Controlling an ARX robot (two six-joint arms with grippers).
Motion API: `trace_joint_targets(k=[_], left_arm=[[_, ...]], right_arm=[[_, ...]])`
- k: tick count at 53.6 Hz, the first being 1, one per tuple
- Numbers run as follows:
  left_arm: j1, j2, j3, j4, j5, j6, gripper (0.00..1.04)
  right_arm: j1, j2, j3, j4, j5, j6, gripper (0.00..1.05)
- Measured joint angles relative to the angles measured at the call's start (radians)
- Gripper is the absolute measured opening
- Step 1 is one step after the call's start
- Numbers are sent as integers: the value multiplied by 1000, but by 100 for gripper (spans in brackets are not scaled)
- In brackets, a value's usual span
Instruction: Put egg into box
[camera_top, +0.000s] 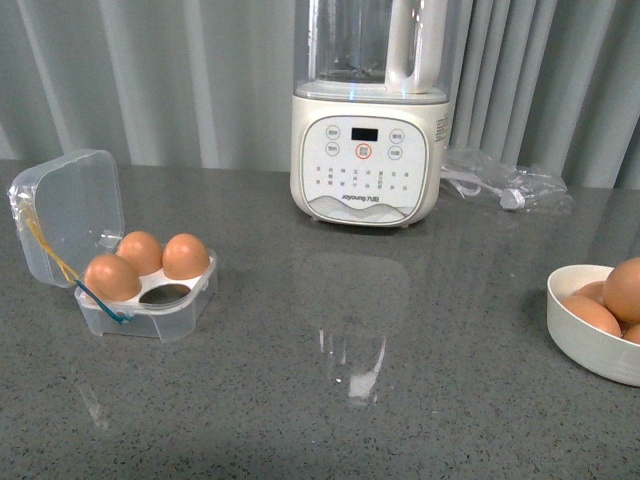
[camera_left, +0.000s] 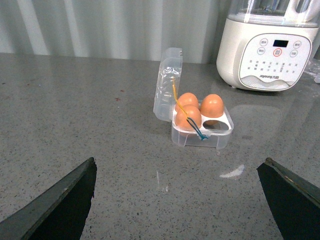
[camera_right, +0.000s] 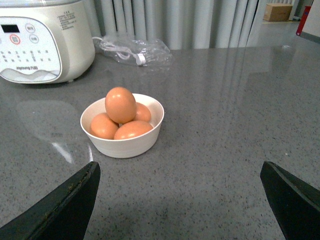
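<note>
Soft, even indoor light; clear pictures.
The polished grey countertop (camera_top: 480, 380) mirrors the blender (camera_top: 367, 150) as a pale smear with a small white glare spot in the front view, and bright streaks lie on it in both wrist views too. Shadows under the box (camera_top: 150, 310) and the bowl (camera_right: 122, 142) are faint and short. The dark fingers (camera_left: 55, 205) of the left gripper (camera_left: 180, 160) and of the right gripper (camera_right: 180, 162) look soft-edged, close to the lens.

Three eggs (camera_top: 140, 252) fill one box (camera_top: 150, 322), four eggs (camera_right: 120, 105) one white bowl (camera_right: 122, 146), plus one blender (camera_top: 365, 160) and one plastic bag (camera_top: 500, 182).
</note>
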Motion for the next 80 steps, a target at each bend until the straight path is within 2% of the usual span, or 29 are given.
trace_joint_targets(k=[10, 16, 20, 23, 31, 38, 43, 55, 72, 80], left_arm=[[0, 0, 0, 0, 0, 0, 98], [0, 0, 0, 0, 0, 0, 98], [0, 0, 0, 0, 0, 0, 98], [0, 0, 0, 0, 0, 0, 98], [0, 0, 0, 0, 0, 0, 98], [0, 0, 0, 0, 0, 0, 98], [0, 0, 0, 0, 0, 0, 98], [0, 0, 0, 0, 0, 0, 98], [0, 0, 0, 0, 0, 0, 98], [0, 0, 0, 0, 0, 0, 98]], right_arm=[[-141, 197, 39, 225, -138, 6, 97], [-251, 522, 93, 509, -238, 12, 97], [-277, 740, 162, 648, -283, 24, 97], [-279, 858, 208, 687, -312, 37, 97], [-260, 1160, 349, 710, -315, 69, 97], [-227, 1305, 453, 682, -322, 77, 97], [-208, 1330, 490, 671, -329, 66, 97], [-183, 1342, 542, 584, -451, -16, 97], [-185, 1386, 597, 492, -528, -114, 97], [-172, 1413, 605, 484, -529, -159, 97]])
